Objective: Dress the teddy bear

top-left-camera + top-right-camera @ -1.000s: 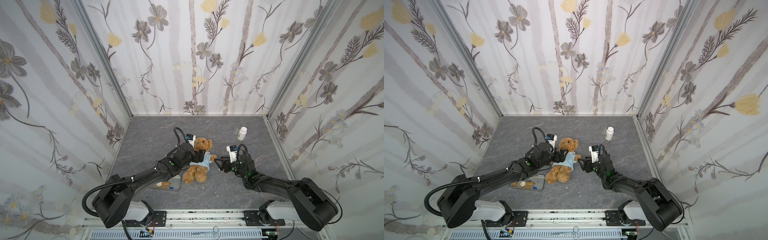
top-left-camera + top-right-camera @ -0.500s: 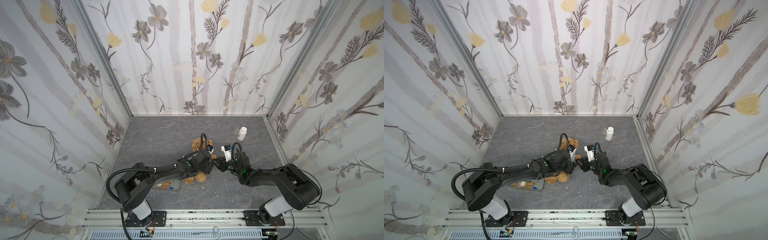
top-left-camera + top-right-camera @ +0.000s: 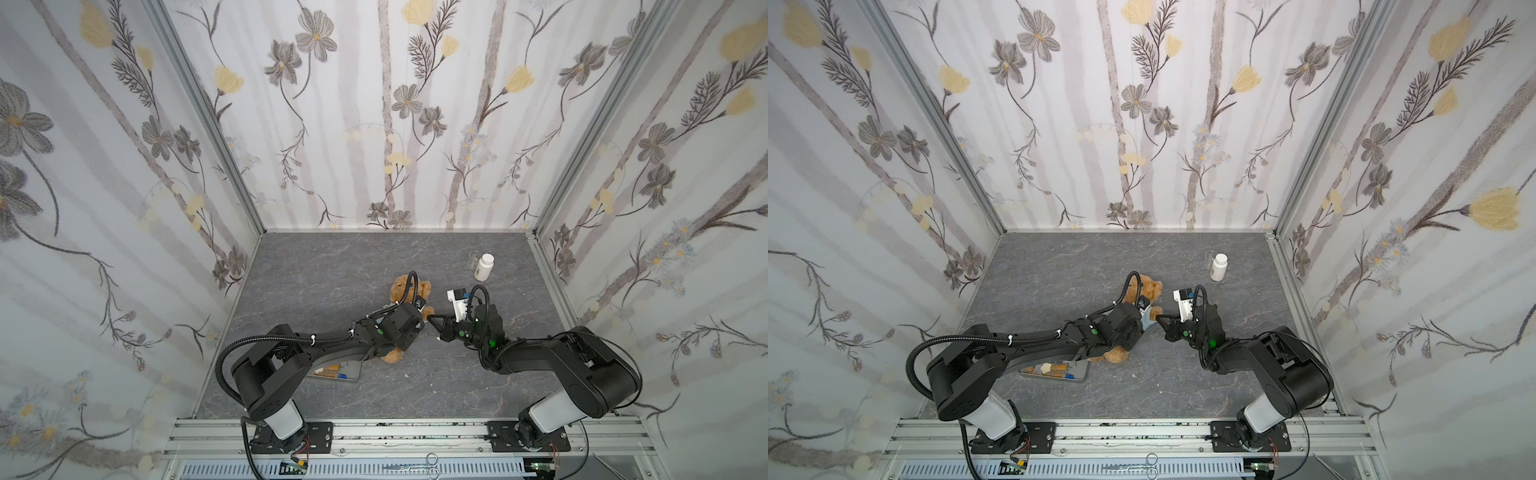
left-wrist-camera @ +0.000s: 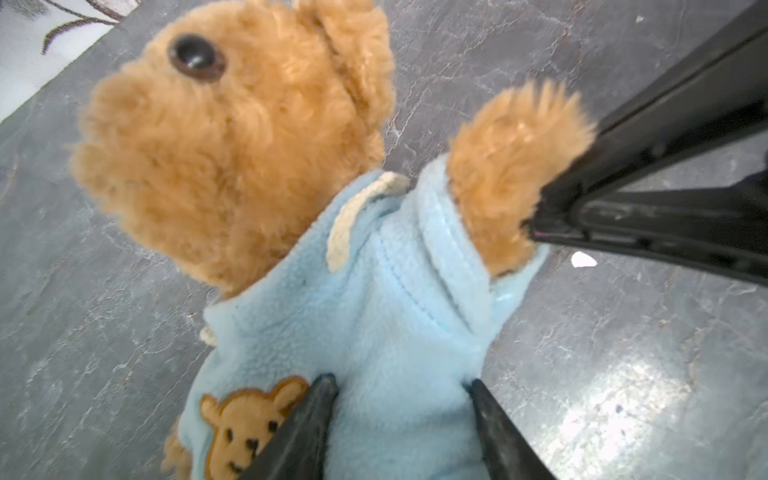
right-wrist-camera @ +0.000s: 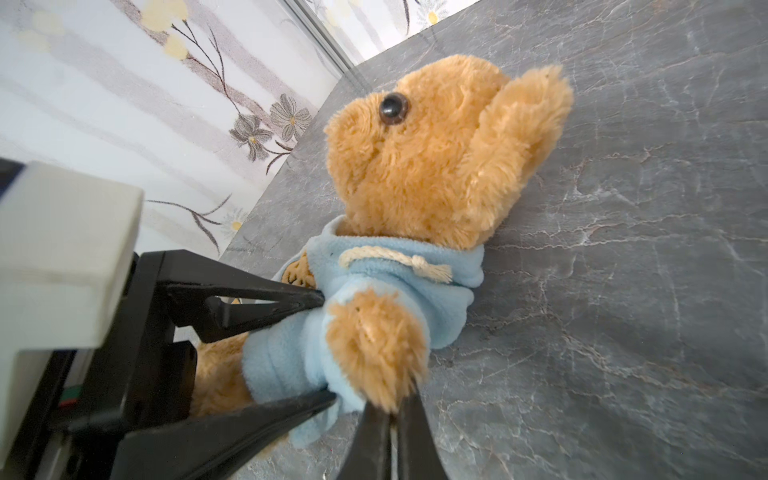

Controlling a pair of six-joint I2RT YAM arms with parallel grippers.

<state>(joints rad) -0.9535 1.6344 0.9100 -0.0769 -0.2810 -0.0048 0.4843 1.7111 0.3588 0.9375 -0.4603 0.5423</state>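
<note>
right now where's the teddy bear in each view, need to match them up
Top view: teddy bear just below picture centre, mostly its head showing.
Top view: teddy bear in the same spot, just below centre.
Left wrist: close up, head above its light blue shirt.
Right wrist: mid-picture, in profile.
Shared landmark: the right gripper, jaws shut on the bear's paw.

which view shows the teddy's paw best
The right wrist view: the teddy bear's paw is close, facing the camera, poking from the blue sleeve, pinched by the right gripper. The left wrist view shows it side-on; in both top views it is a speck.
</note>
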